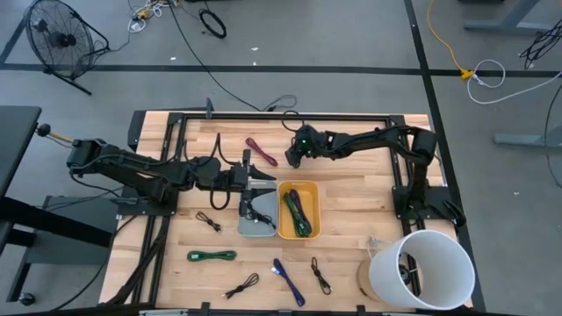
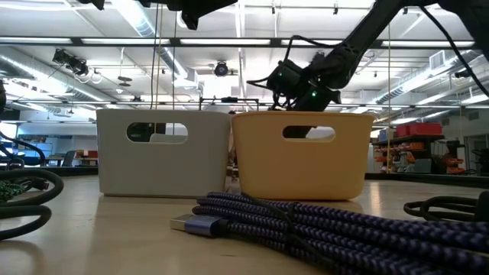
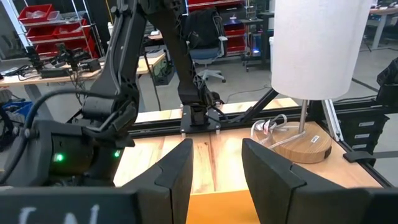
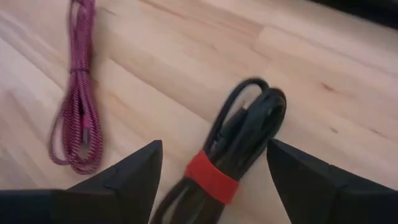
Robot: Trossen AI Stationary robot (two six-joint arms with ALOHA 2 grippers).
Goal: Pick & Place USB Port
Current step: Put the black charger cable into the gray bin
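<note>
Right now my right pincer (image 4: 214,165) hangs released over the back of the table, its two fingers spread wide, and the black cable (image 4: 239,134) lies coiled straight between them on the wood, bound by a red band (image 4: 211,177). A maroon cable (image 4: 74,112) lies off to one side of my fingers, well clear of the black one, so I judge the black coil is the one to pick.

To do this well, I want to come straight down so that one finger lands on each side of the bundle, close to the red band, where the loops are held together. Closing on loose loops away from the band risks catching only one strand and dragging the rest. I also keep my fingertips from scraping the wood before they close.

Beyond that, the yellow bin (image 1: 299,209) sits toward the table's middle from my right pincer, with green and purple cables already in it, and the grey bin (image 1: 255,215) touches its side. Which bin suits the black coil I cannot tell from here.

My left pincer (image 3: 214,171) hovers over the grey bin, fingers apart and holding nothing; I leave it there so the two arms do not cross
</note>
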